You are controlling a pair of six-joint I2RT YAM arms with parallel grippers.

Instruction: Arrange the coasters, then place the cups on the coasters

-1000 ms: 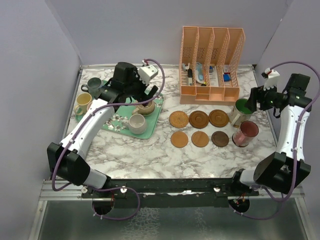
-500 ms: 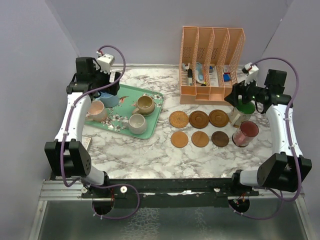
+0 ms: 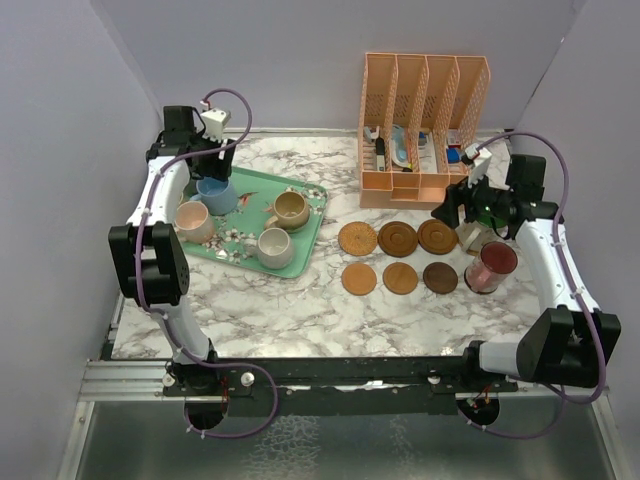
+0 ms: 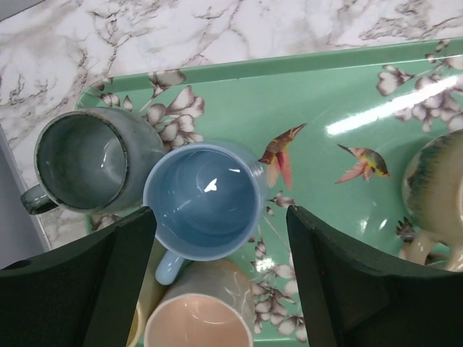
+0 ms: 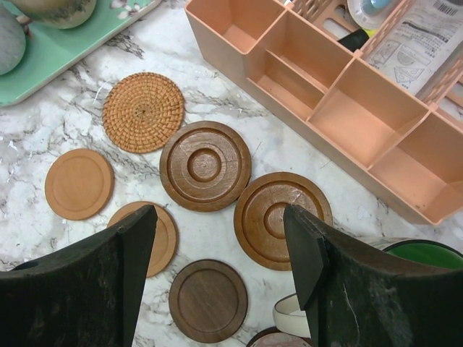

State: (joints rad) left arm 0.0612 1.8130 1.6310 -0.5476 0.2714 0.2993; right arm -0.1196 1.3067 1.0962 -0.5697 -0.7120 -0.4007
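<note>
Six coasters lie in two rows right of the tray, from the woven one point(image 3: 357, 238) point(image 5: 143, 112) to the dark brown one point(image 3: 440, 277) point(image 5: 208, 300). My left gripper point(image 3: 212, 178) point(image 4: 219, 211) is open, its fingers still above the light blue cup point(image 3: 215, 192) point(image 4: 202, 199) on the tray; a gap shows at the right finger. Grey-teal point(image 4: 83, 159), pink point(image 3: 192, 220) and tan point(image 3: 290, 208) cups crowd it. My right gripper point(image 3: 452, 208) point(image 5: 219, 213) hangs open and empty above the coasters. The green-lined cup point(image 5: 427, 254) and maroon cup point(image 3: 490, 265) stand to their right.
The mint-green flowered tray point(image 3: 310, 222) point(image 4: 325, 87) also carries a cream cup point(image 3: 275, 247). A peach desk organizer point(image 3: 420, 125) point(image 5: 325, 79) stands just behind the coasters. Purple walls close in the left, back and right of the marble table point(image 3: 300, 310).
The left arm swung to the tray's back-left corner, over the light blue cup, and its jaws narrowed. The right gripper moved left from the green-lined cup to above the coasters.
</note>
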